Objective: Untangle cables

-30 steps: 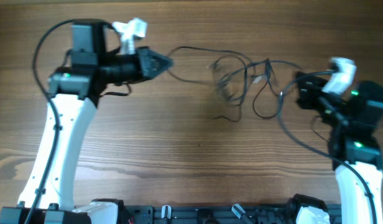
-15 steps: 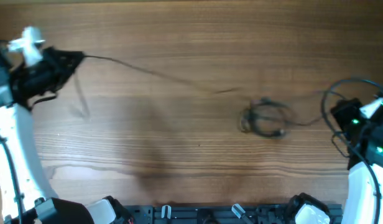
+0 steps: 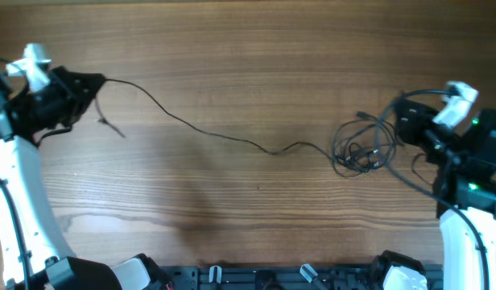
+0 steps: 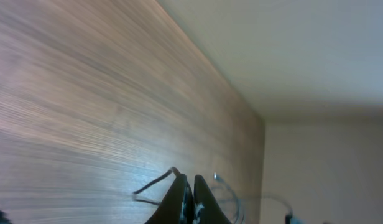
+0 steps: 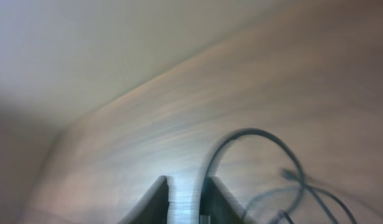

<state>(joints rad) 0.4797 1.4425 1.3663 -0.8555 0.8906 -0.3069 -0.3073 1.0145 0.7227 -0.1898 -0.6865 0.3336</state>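
My left gripper [image 4: 189, 194] is pinched fully closed, its 2 fingers pressed together on 1 long cable [image 4: 155, 183]. In the left wrist view a short piece of it sticks out just beside the tips. From overhead, that left gripper [image 3: 97, 81] sits at the left edge of the bench [image 3: 248, 217]. The long cable [image 3: 224, 137] runs from its tips in a loose, shallow line across the wood to the right, and a short tail end lies just below the gripper.

My right gripper [image 5: 184, 185] has its 2 fingers parted by a narrow gap with a cable showing between them, but nothing is gripped. Just beyond its tips a black loop of cable [image 5: 241, 132] arcs over the wood, blurred. Overhead, the right gripper [image 3: 399, 122] points left at the bundle of cables [image 3: 362, 151], a small knot of loops lying on the bench just beside its tips. The long cable joins that bundle at its left side. Whether my tips touch the bundle I cannot tell.
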